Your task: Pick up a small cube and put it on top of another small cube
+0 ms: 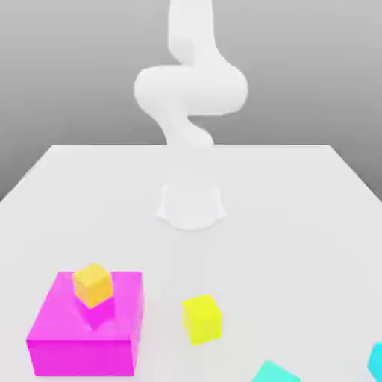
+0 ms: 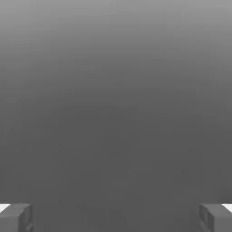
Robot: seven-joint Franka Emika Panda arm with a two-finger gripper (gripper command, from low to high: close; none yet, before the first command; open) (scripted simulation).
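White worktop under a grey backdrop. White arm rises at the far side. Yellow small cube sits on the worktop, just beside a magenta block carrying an orange cube. Gripper jaws spread wide, holding nothing.

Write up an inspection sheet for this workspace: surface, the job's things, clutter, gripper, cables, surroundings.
Surface: white table, flat, plain.
Job's things: yellow cube sits on the table, near the front, to the exterior view's right of the magenta block; orange cube rests on top of that block.
Clutter: two cyan shapes, cut off by the frame, one at the front edge, one at the exterior view's right edge.
Gripper: gripper open, fingers wide apart, nothing between them.
Cables: nothing seen.
Surroundings: plain grey backdrop; white arm rises from its base on the table.
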